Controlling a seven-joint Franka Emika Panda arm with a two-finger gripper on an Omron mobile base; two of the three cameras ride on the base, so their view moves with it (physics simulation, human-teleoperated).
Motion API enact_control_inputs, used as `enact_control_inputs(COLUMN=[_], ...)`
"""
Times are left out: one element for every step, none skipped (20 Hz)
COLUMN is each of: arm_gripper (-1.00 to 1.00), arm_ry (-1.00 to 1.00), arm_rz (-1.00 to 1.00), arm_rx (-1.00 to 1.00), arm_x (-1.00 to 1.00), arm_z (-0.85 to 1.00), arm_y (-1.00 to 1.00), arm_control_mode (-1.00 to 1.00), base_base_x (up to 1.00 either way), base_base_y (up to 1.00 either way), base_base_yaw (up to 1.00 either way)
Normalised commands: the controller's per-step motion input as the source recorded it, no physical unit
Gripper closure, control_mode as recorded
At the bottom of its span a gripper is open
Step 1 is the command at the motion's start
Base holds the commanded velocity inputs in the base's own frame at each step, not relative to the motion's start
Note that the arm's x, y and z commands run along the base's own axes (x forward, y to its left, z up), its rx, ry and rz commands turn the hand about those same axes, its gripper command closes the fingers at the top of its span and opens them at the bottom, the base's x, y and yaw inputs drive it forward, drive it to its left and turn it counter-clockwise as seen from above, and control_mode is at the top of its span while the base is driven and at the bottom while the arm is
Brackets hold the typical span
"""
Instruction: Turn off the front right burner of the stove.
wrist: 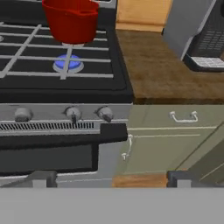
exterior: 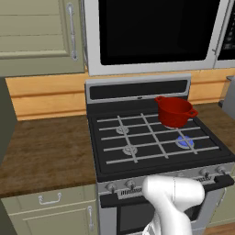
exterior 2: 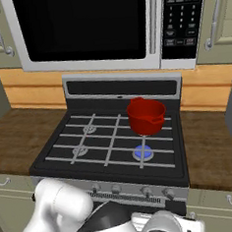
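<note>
Approach step, I judge: the front right burner [wrist: 68,64] glows blue, the wide-open, empty end effector [wrist: 109,179] must reach the stove [wrist: 65,87] knobs [wrist: 73,113].

The red pot [wrist: 71,19] loses its top at the hand view's edge; the arm [exterior: 172,197] hides the stove [exterior: 156,137] knobs' middle stretch.

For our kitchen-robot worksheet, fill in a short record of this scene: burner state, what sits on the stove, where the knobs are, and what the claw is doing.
front right burner: glows blue, so lit
stove: black cooktop, grey grates
red pot: on the back right grate, behind the lit burner
knobs: in a row on the steel front, above the oven handle
claw: fingers apart, holding nothing, short of the knobs
task status: not yet done
</note>
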Motion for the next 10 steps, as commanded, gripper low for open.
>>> enact_control_inputs(arm_gripper=[-1.0, -1.0, -1.0, -1.0, -1.0, -1.0, -1.0, -1.0, -1.0, -1.0], arm_ry=[-0.37, -0.41, -0.41, -0.4, -0.39, -0.35, -0.33, -0.35, -0.35, -0.38], arm_rz=[0.18, 0.17, 0.15, 0.15, 0.14, 0.14, 0.12, 0.09, 0.04, 0.02], arm_rx=[-0.43, -0.45, -0.45, -0.45, -0.46, -0.44, -0.42, -0.4, -0.36, -0.33], arm_x=[0.0, 0.0, 0.0, 0.0, 0.0, 0.19, 0.34, 0.39, 0.41, 0.43], arm_z=[-0.76, -0.78, -0.82, -0.86, -0.83, -0.8, -0.69, -0.57, -0.41, -0.26], arm_y=[0.0, 0.0, 0.0, 0.0, 0.0, 0.0, 0.0, 0.0, 0.0, 0.0], arm_control_mode=[-1.0, -1.0, -1.0, -1.0, -1.0, -1.0, -1.0, -1.0, -1.0, -1.0], base_base_x=[0.0, 0.0, 0.0, 0.0, 0.0, 0.0, 0.0, 0.0, 0.0, 0.0], base_base_y=[0.0, 0.0, 0.0, 0.0, 0.0, 0.0, 0.0, 0.0, 0.0, 0.0], base_base_yaw=[0.0, 0.0, 0.0, 0.0, 0.0, 0.0, 0.0, 0.0, 0.0, 0.0])
